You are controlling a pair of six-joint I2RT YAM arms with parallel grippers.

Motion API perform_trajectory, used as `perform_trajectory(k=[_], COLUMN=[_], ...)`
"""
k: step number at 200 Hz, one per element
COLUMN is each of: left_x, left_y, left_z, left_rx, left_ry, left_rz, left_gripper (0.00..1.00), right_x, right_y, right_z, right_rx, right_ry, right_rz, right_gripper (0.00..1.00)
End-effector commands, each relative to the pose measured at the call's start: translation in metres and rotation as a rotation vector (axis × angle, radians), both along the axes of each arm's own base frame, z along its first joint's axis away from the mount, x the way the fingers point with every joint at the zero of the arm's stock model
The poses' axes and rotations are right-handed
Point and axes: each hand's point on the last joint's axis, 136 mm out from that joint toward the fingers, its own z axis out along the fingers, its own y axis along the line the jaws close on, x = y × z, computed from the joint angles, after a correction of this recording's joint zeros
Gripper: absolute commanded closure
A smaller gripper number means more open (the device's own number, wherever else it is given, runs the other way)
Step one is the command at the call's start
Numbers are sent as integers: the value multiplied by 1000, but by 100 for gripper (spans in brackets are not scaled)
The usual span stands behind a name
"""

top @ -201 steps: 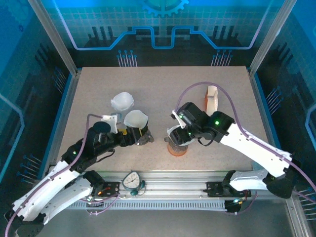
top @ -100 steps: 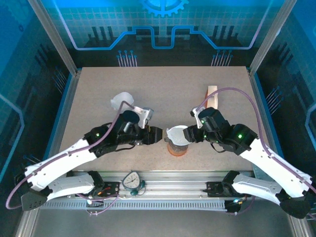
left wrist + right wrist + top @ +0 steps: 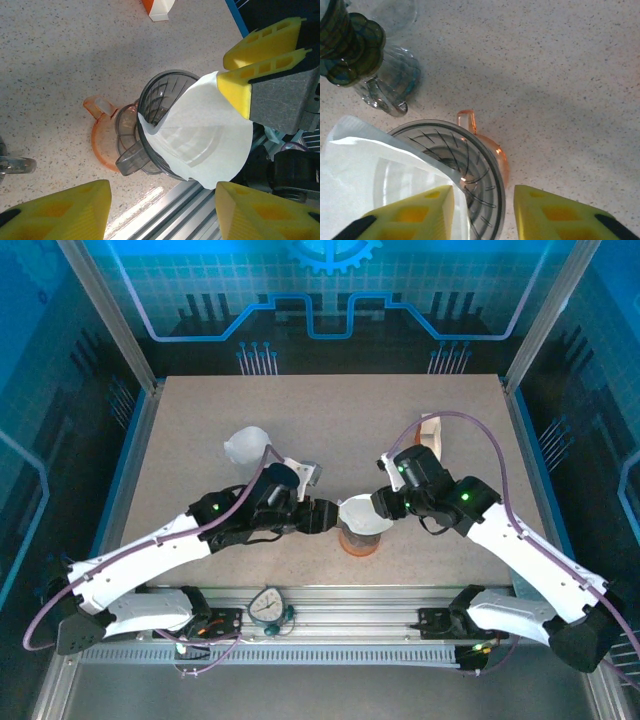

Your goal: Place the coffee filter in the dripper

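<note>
The likeliest trouble is the coffee filter [image 3: 205, 137] ending up creased or tipped out instead of seated. It stands cocked in the dripper [image 3: 159, 95] with only its lower part inside the ribbed cone. The rest fans over the rim toward 4 o'clock in the left wrist view, so a sideways push would fold the paper against the wall, and a careless release could let it slide off onto the table [image 3: 60, 60]. A second risk is the dripper itself, which rides on an orange cup [image 3: 100, 137] (a light stack, I would judge), so a nudge from either arm might shift or topple it. The right gripper [image 3: 230, 71] meets the filter's upper corner at about 1 o'clock of the paper. In its own wrist view its jaws stand partly apart, the paper lies along the inner face of one finger [image 3: 412, 215], and the dripper's rim shows in the gap, so I read it as touching rather than pinching. The left gripper [image 3: 322, 517] sits at 9 o'clock of the dripper in the top view, jaws wide and holding nothing, with the filter just beyond its fingertips.
</note>
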Motion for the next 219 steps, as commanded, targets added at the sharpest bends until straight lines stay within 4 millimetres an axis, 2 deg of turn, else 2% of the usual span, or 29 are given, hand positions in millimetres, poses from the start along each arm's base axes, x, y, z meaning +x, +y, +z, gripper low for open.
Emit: perform_trajectory(k=[1, 22, 47, 74, 129, 166, 219], left_x=[2, 2, 3, 4, 6, 7, 6], left_y=[-2, -3, -3, -6, -14, -22, -31], left_z=[7, 7, 6, 5, -3, -16, -35], left_rx=[4, 3, 0, -17, -34, -33, -11], left_ry=[-18, -18, -15, -9, 14, 51, 101], left_rz=[-1, -2, 3, 9, 9, -5, -22], left_gripper=[41, 42, 41, 39, 34, 36, 43], right_x=[1, 1, 2, 4, 2, 2, 1], right_y=[9, 9, 8, 2, 2, 5, 9], right_z=[6, 5, 5, 9, -7, -18, -19], right_rx=[35, 37, 33, -9, -145, -231, -254], right_ry=[-2, 1, -3, -42, -78, -91, -104], right_rz=[43, 39, 15, -47, -95, -87, -81], right_gripper=[67, 75, 100, 100, 100, 100, 100])
